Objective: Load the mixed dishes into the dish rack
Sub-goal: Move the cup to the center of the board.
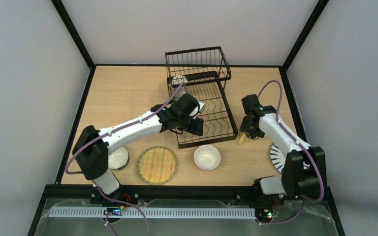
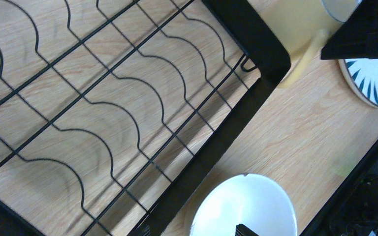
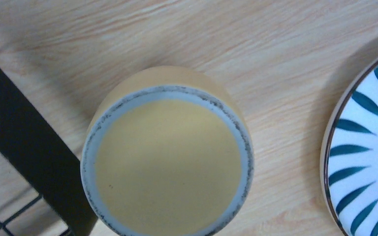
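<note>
The black wire dish rack (image 1: 211, 115) stands at the middle back. My left gripper (image 1: 195, 126) hovers open and empty over its near corner (image 2: 216, 147), its fingertips (image 2: 243, 230) above a white bowl (image 1: 207, 157) (image 2: 246, 209). My right gripper (image 1: 246, 132) is shut and slightly tilted at the pale yellow mug (image 1: 243, 138) (image 3: 167, 157), which stands beside the rack's right edge; its fingers are out of the wrist view. The bamboo plate (image 1: 157, 164), a second bowl (image 1: 118, 157) and the blue-striped plate (image 1: 277, 158) (image 2: 374, 81) lie on the table. The green plate is out of view.
A pale, clear-looking thing (image 1: 179, 80) sits at the left of the rack's raised basket tier (image 1: 197, 64); I cannot tell what it is. The black frame rail (image 1: 177, 189) runs along the near edge. Grey walls close in both sides.
</note>
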Tool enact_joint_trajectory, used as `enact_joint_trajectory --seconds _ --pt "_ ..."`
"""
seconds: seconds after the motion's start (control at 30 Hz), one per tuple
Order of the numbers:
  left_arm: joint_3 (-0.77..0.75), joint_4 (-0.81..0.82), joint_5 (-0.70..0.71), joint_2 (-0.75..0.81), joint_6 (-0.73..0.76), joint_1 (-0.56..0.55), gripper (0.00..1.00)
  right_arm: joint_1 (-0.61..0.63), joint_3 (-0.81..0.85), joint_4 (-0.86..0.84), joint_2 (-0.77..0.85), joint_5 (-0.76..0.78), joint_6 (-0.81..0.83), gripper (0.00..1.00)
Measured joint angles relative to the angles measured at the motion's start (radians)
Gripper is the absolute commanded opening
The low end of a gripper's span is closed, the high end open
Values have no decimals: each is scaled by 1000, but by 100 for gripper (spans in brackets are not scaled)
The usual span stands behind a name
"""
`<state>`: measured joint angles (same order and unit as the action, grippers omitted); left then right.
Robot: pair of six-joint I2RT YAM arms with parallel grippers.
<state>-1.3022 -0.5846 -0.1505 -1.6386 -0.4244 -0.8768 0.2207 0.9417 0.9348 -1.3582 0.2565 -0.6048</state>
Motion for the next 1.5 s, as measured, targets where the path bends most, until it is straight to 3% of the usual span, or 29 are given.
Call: enact_joint_trajectory --seconds 0.47,0.77,1.23,1.5 --pt "-220 -11 -40 -164 20 -19 99 -92 88 -126 -125 11 81 14" --pt "-349 -17 -93 -245 -45 -45 99 -137 169 -174 -214 10 108 14" --pt "-384 20 -137 -277 -194 -46 99 -142 339 -237 -395 -23 111 14" --pt "-410 52 -140 -296 -285 -46 99 -142 407 -229 -370 -38 113 16"
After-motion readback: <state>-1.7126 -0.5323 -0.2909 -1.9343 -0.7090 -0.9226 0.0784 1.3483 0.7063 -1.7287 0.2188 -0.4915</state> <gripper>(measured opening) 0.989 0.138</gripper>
